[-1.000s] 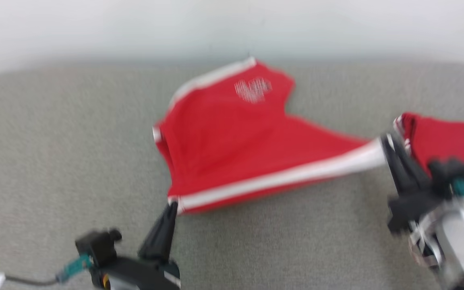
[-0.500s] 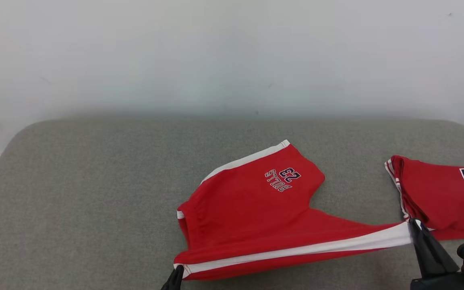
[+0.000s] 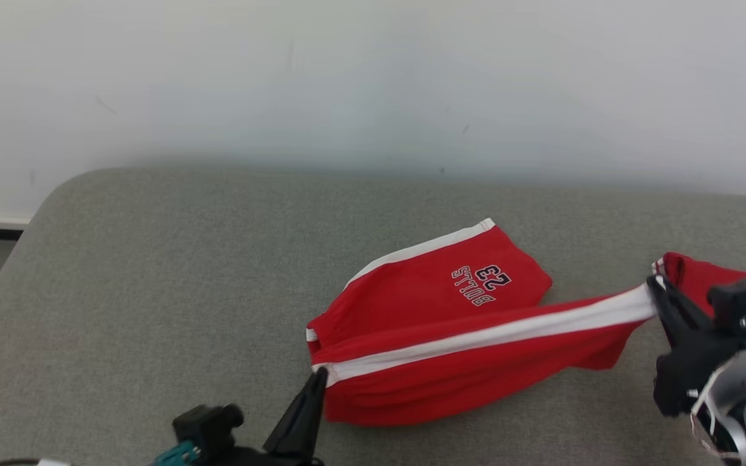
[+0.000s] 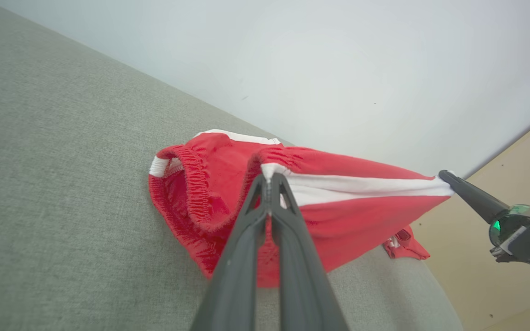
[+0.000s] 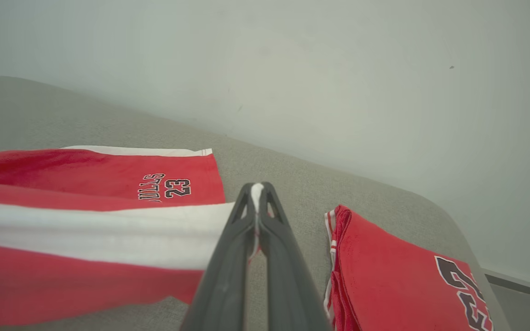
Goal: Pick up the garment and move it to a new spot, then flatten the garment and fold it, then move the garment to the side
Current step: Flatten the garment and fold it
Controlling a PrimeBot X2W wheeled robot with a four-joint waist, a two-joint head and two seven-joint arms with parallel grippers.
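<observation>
1. At the left gripper (image 3: 319, 378): pressed shut, pinching the garment (image 3: 463, 369) by its waistband corner.
2. Rightward from it: the white-striped edge runs taut to the right gripper (image 3: 655, 288), likewise pinching the hem.
3. Beyond both: the far leg rests on the cushion (image 3: 153, 291), probably slack.

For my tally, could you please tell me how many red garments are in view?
2. The shorts are mid-surface, stretched between the left gripper and right gripper; a folded jersey lies at the right end. Others could be out of frame.
</observation>
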